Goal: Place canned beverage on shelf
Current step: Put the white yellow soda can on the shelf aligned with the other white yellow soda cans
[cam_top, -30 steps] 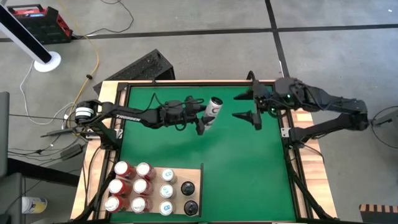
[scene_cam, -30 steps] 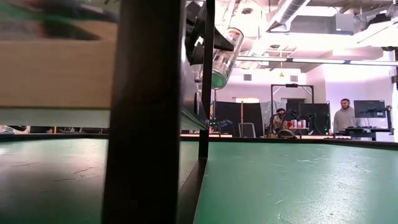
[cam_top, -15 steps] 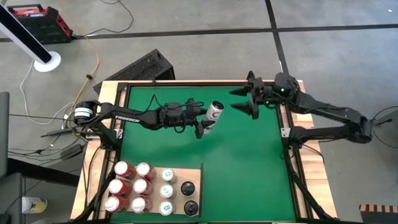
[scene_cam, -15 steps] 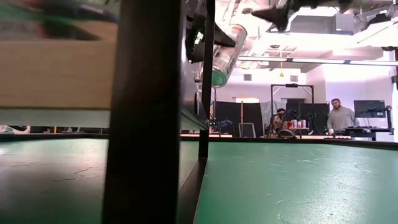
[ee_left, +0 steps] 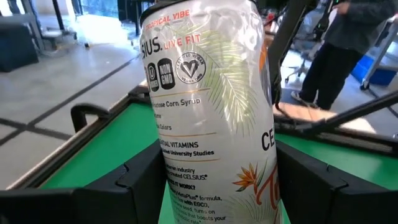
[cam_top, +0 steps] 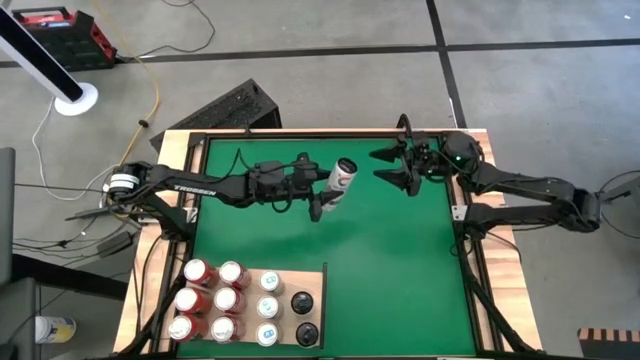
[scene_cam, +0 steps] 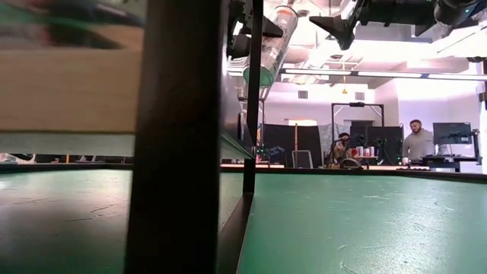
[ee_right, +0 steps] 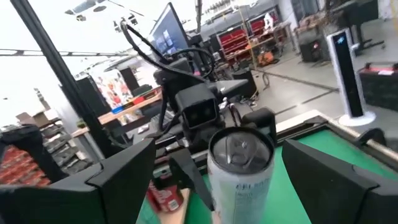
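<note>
Our left hand [cam_top: 322, 192] held the can [cam_top: 342, 176] clamped, tilted, high above the green counter [cam_top: 390, 260]; our right hand [cam_top: 392, 166] waited spread beside it — a mistimed handover could drop it, far from the shelf [cam_top: 318, 272].

Lab/workshop: concrete floor [cam_top: 540, 90], ceiling ducts [scene_cam: 358, 11], monitors [scene_cam: 449, 133].

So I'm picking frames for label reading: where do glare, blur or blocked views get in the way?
Left wrist view: the can fills the picture and its print reads sharply. Right wrist view: the can's top is soft and the room behind is washed out. Low view: a dark post blocks the left part, and bright ceiling lights backlight the can. High view: evenly lit, but the can is too small to read.
</note>
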`<state>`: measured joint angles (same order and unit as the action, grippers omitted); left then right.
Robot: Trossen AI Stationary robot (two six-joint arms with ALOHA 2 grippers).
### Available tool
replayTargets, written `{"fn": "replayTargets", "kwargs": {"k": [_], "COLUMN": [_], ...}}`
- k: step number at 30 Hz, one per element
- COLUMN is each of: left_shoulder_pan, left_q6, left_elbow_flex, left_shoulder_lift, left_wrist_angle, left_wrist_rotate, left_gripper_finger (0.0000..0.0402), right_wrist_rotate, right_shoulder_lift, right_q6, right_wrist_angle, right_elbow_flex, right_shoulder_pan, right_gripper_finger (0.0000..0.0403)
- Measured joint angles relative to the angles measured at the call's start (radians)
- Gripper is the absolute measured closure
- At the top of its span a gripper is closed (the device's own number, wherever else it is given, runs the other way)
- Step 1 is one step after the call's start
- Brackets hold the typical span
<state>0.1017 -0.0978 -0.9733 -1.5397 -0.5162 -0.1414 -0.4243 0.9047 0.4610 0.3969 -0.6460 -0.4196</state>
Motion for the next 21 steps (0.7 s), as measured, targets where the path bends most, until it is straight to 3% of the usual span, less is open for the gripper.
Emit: {"fn": "replayTargets", "kwargs": {"k": [11, 21], "left_shoulder_pan": [0.000, 0.000], "left_q6": [0.008, 0.053], "left_elbow_flex": [0.000, 0.000], "left_shoulder_lift": [0.001, 0.001], "left_wrist_angle": [0.003, 0.003], "left_wrist_rotate": [-0.004, -0.028], "left_gripper_finger": [0.0168, 0.0168], "right_wrist_rotate": [0.090, 0.117], "right_shoulder_lift": [0.025, 0.160], "right_q6": [-0.077, -0.060], "right_wrist_angle": [0.000, 0.051], "right_elbow_flex": [-0.002, -0.002], "right_shoulder_pan": [0.053, 0.113], "right_gripper_finger": [0.0029, 0.0029]}}
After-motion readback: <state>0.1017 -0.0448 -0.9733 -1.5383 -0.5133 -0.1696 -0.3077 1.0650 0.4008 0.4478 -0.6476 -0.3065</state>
